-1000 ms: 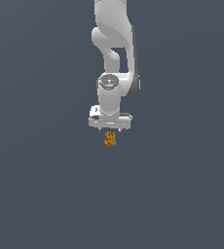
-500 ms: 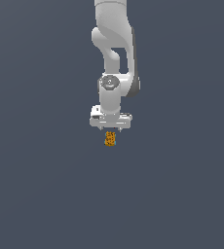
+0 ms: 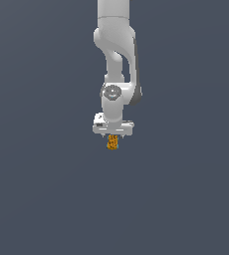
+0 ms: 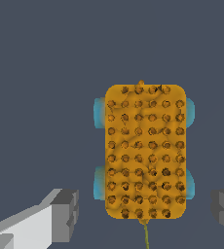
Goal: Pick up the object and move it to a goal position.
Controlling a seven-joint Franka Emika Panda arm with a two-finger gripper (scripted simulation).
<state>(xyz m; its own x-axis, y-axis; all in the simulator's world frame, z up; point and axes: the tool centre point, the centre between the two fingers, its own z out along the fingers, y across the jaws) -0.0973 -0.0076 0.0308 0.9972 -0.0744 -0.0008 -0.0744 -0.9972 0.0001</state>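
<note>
The exterior view faces the arm (image 3: 117, 74) from afar; the wrist view looks close down; both share the block (image 3: 112, 142) (image 4: 145, 153)

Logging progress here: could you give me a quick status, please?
Gripper open, above block. Block ungrasped, between fingers. Nothing in the way.

You are looking at a glossy white arm (image 3: 115, 45) built from rounded, tube-like segments, with a grey circular cap showing on the joint (image 3: 111, 92) above the wrist. Its gripper (image 3: 113, 136) is showing a flat white crossbar, and the fingers (image 4: 41, 221) are appearing white with dark grey blocky pads.
</note>
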